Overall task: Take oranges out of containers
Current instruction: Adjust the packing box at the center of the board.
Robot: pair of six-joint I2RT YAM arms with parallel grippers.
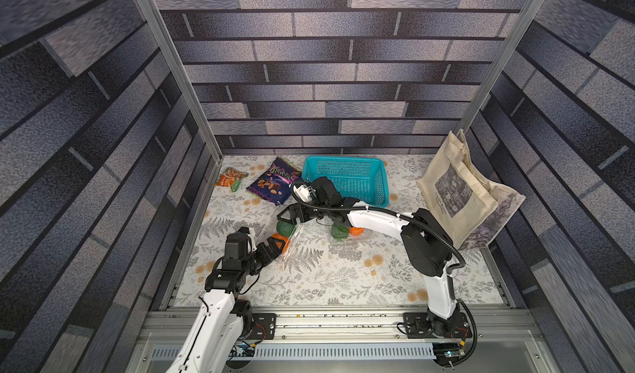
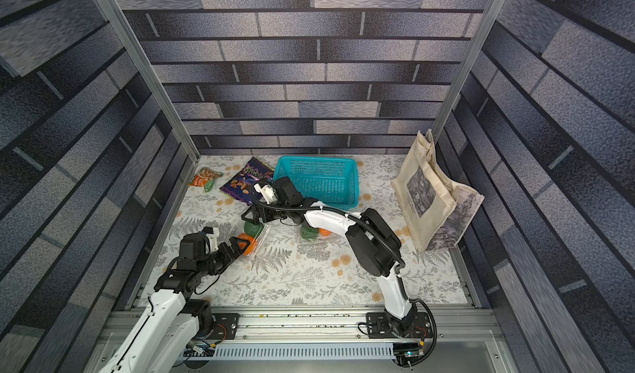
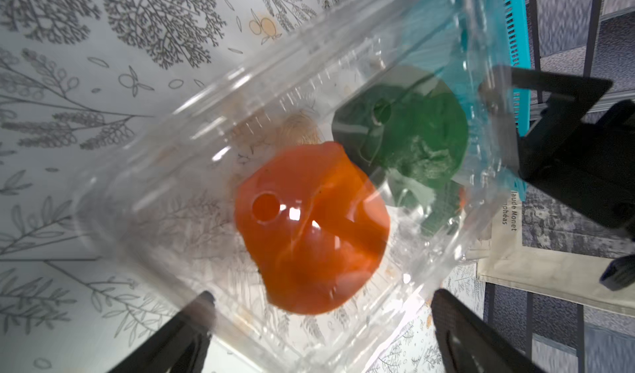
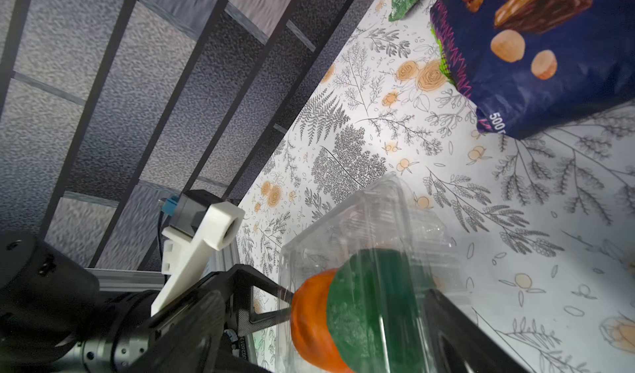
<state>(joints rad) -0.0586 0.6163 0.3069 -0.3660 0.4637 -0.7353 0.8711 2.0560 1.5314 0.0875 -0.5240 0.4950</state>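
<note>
Far left at the back, a small orange-green snack bag (image 1: 231, 179) lies flat on the flowery tablecloth (image 1: 326, 278), w/ a bigger purple nut bag (image 1: 275, 185) just beside it on the right. In front of those, the left gripper (image 1: 280, 242) sits low at the near end of a clear plastic box (image 1: 292, 242). Its jaws are spread wide, one finger either side of the box's corner, gripping nothing as far as I can see. Inside that box an orange fruit (image 3: 309, 230) lies nearest the left gripper, w/ a dark green fruit (image 3: 405, 130) touching it at the far end. Both show thru the plastic; can't tell if the lid is latched. The right gripper (image 1: 290, 218) reaches across from the other side & hangs over the far end of the same box, right above the dark green fruit, jaws apart too, nothing held. Further right, partly under the right arm's white forearm, a second clear box (image 1: 335, 242) sits on the cloth. In it a second green fruit (image 1: 339, 231) & a second orange fruit (image 1: 357, 231) lie side by side, green one on the left. Behind that, at the back, is a teal basket (image 1: 343, 158). Far right, a beige tote bag (image 1: 460, 189) stands up by the side wall.
</note>
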